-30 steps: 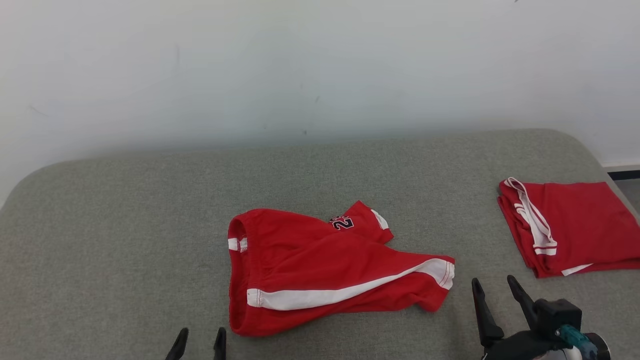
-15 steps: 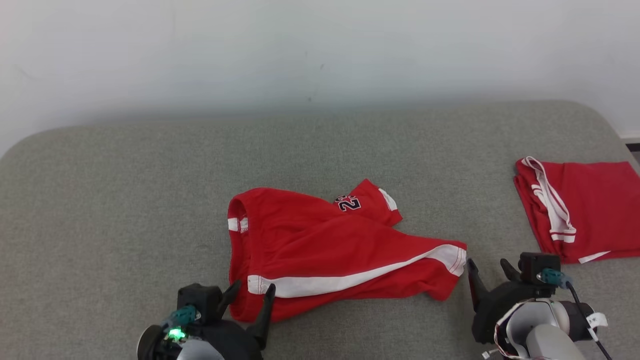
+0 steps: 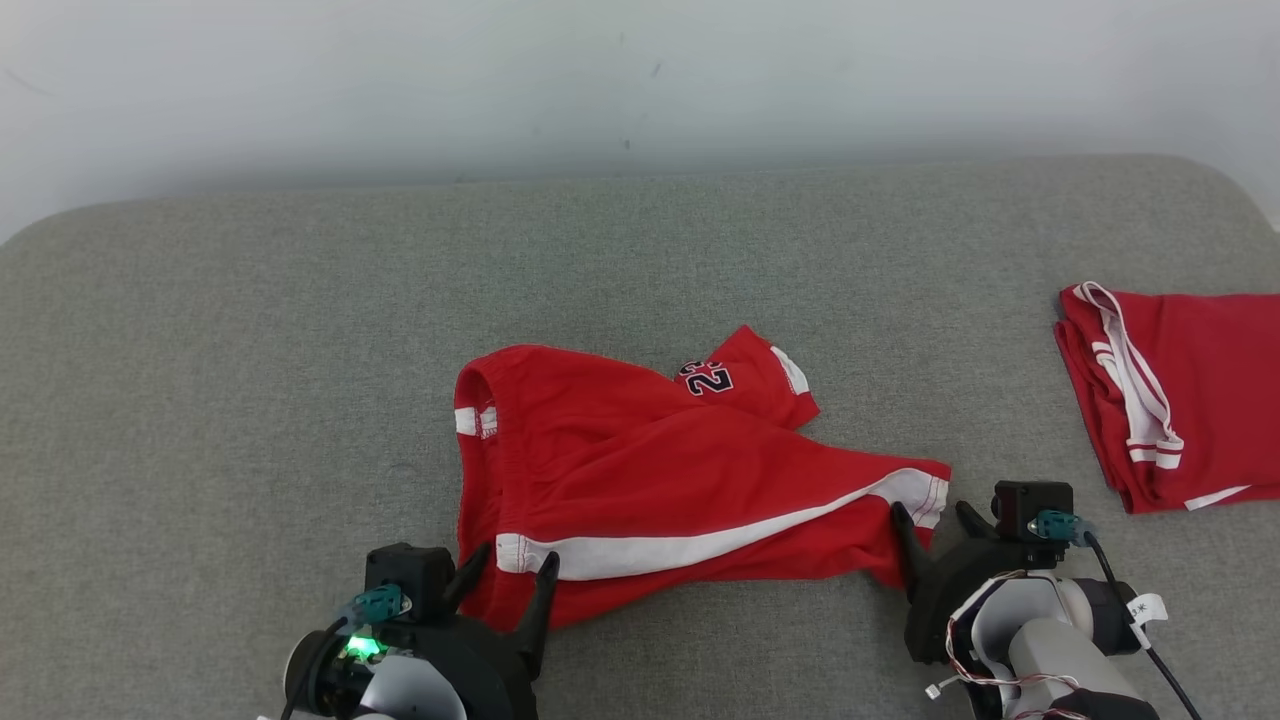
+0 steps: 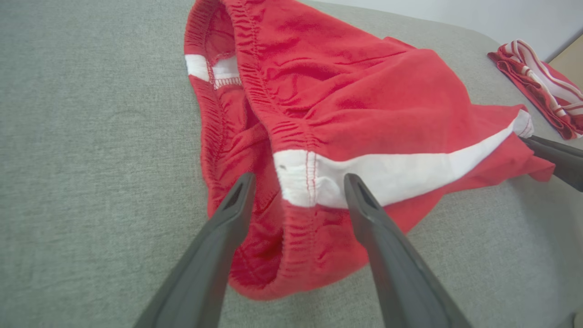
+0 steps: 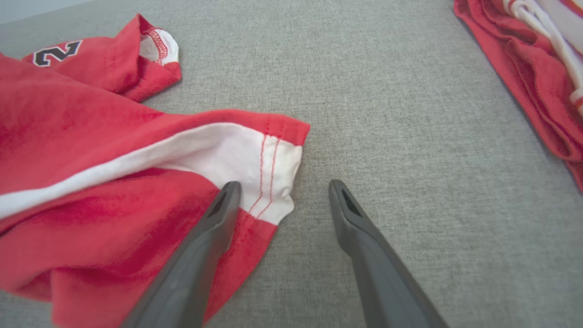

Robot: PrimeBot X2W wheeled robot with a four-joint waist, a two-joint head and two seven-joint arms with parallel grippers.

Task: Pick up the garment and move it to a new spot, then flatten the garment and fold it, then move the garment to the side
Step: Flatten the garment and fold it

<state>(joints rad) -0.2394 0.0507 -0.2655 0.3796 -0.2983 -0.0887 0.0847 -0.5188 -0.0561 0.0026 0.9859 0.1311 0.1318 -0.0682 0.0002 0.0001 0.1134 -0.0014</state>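
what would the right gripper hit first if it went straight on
The right gripper would probably meet the red shorts first: their white hem corner lies between its open fingers. Beyond is bare cushion.

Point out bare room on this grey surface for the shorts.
Free: wide left stretch beside the shorts, back strip along the wall, gap before the folded garment. Crowded: near edge, left end effector and right end effector at the shorts.

Red shorts with white side stripe, rumpled, lying mid grey cushion, waistband left, number patch at back
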